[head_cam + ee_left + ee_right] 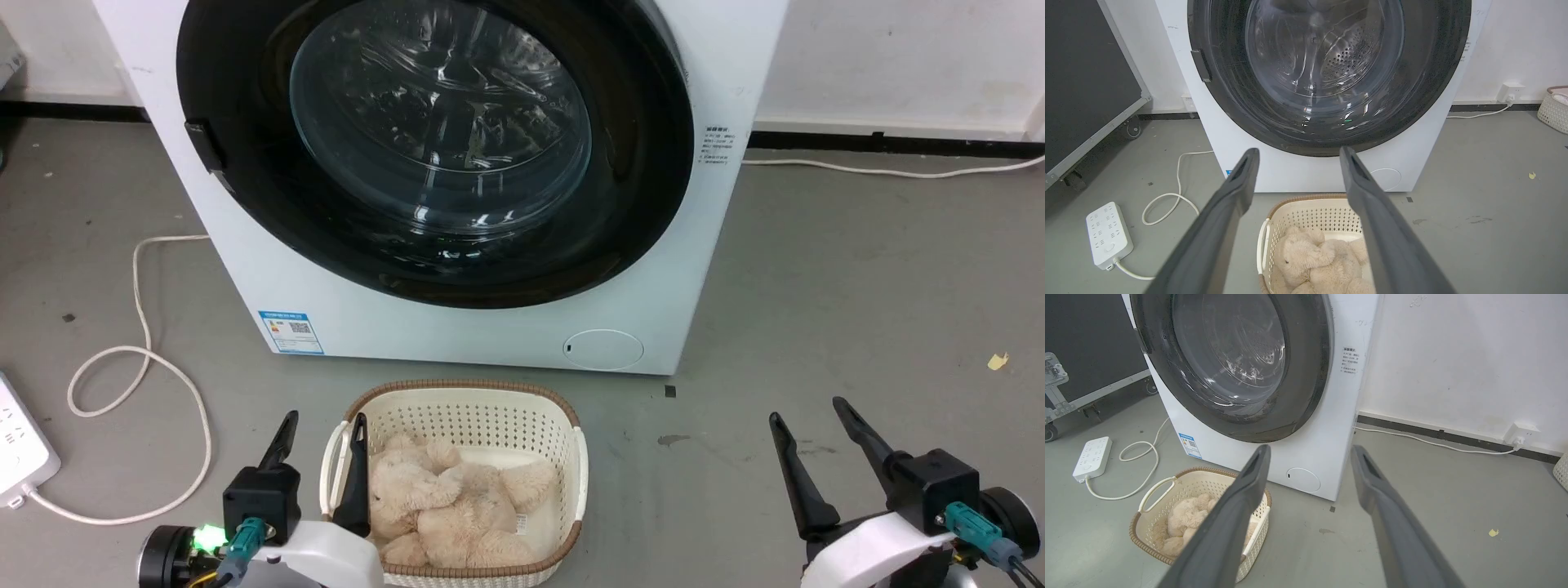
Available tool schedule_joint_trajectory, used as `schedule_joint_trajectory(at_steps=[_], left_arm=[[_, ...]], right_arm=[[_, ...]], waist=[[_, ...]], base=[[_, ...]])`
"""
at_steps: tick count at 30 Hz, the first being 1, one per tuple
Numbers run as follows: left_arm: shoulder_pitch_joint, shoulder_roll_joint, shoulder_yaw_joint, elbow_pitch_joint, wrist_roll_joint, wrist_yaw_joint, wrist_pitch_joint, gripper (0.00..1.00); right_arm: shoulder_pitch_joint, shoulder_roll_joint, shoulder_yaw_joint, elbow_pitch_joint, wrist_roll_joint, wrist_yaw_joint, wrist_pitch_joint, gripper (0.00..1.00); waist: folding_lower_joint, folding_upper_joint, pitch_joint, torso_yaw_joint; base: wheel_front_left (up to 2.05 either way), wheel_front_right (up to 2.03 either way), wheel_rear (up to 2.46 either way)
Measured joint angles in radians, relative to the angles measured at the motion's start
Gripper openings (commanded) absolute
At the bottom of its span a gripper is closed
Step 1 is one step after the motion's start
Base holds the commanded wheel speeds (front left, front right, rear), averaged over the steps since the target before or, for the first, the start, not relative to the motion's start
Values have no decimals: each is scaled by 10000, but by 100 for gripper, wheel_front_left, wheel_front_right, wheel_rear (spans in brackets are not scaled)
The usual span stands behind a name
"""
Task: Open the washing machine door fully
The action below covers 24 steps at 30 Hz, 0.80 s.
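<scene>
Far ahead: washing machine door (441,131) looks closed | left gripper (324,418), right gripper (806,408) both spread, empty | your reach could snag the basket (469,385).

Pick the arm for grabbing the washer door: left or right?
Likely left. The washing machine door is shut, and its handle tab sits on the robot's left edge, above the left gripper. The right gripper sits past the opposite rim. Both jaws are open.
</scene>
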Motion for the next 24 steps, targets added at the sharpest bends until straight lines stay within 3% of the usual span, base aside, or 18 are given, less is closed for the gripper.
schedule_joint_trajectory(at_steps=[9,24], left_arm=[[-198,0,-207,-81,-8,90,-180,100],[-752,-2,-570,-337,-75,236,-491,100]], right_arm=[[-257,-56,-8,-130,2,0,-178,100],[-1707,-836,102,-349,602,0,-94,100]], waist=[[0,0,380,80],[1,0,1377,307]], base=[[0,0,0],[0,0,0]])
